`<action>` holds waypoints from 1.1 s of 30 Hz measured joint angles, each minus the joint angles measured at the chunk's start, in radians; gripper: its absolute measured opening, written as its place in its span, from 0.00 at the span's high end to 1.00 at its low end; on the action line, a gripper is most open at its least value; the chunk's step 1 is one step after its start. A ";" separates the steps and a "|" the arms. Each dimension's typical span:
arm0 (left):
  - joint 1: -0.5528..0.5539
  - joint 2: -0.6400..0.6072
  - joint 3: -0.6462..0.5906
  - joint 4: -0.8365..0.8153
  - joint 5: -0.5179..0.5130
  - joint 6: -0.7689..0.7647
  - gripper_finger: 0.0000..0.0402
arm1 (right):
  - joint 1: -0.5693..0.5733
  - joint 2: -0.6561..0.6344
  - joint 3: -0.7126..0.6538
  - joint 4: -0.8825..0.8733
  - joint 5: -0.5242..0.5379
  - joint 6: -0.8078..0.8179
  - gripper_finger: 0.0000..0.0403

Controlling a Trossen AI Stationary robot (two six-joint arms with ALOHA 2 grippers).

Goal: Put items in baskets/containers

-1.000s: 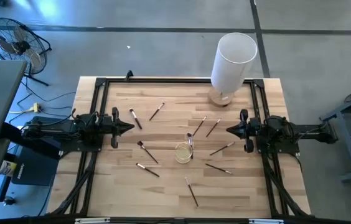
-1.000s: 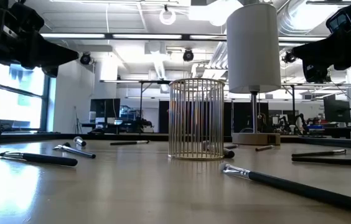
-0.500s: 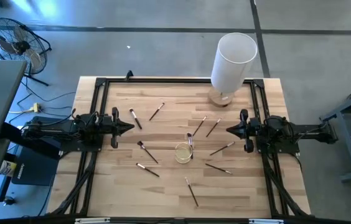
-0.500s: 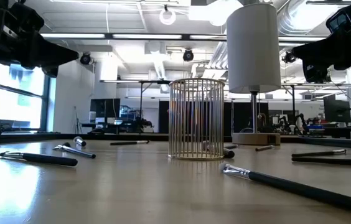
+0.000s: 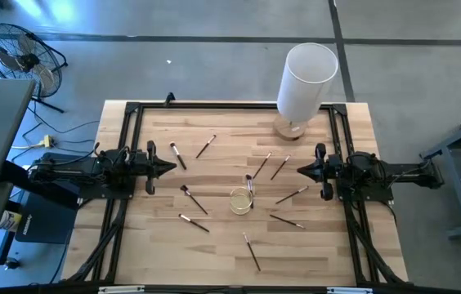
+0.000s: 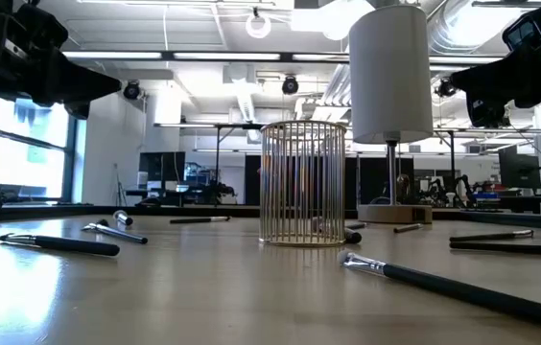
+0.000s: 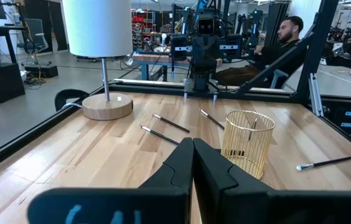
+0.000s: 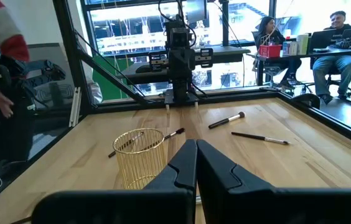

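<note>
A small round gold wire cup [image 5: 240,200] stands upright near the table's middle, also seen in the low view [image 6: 302,182]. About ten thin brushes lie flat around it, among them one [image 5: 178,155] by the left arm, one [image 5: 292,194] by the right arm and one [image 5: 252,251] near the front edge. One brush [image 5: 249,186] reaches the cup's far rim; whether it leans inside I cannot tell. My left gripper [image 5: 172,168] [image 7: 193,146] hovers shut at the table's left. My right gripper [image 5: 300,171] [image 8: 196,146] hovers shut at the right, facing it.
A tall white cylinder on a wooden base [image 5: 304,82] stands at the far right corner. Black frame rails [image 5: 132,110] run along the table's edges. People sit or stand beyond the table [image 7: 287,37] [image 8: 337,37]. A fan [image 5: 14,53] stands on the floor.
</note>
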 joint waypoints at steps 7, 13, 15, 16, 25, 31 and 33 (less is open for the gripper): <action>0.000 0.000 0.000 0.000 0.000 0.000 1.00 | 0.000 0.000 0.000 0.000 0.000 0.000 1.00; 0.000 0.000 0.000 0.007 0.002 0.000 1.00 | 0.000 0.000 0.000 0.000 0.000 0.000 1.00; 0.000 0.000 0.000 0.009 0.012 -0.001 1.00 | 0.000 0.000 0.000 0.000 0.000 0.000 1.00; 0.000 0.000 -0.001 0.009 0.022 -0.002 1.00 | 0.000 0.000 0.000 0.000 0.000 0.000 1.00; 0.000 0.000 -0.001 0.019 0.050 -0.092 1.00 | 0.000 0.000 0.000 0.000 0.000 0.000 1.00; 0.000 0.026 -0.001 0.026 -0.104 -0.164 1.00 | 0.000 0.000 0.000 0.000 0.000 0.000 1.00; 0.000 0.052 -0.001 0.057 -0.128 -0.172 1.00 | 0.000 0.000 0.000 0.000 0.000 0.000 1.00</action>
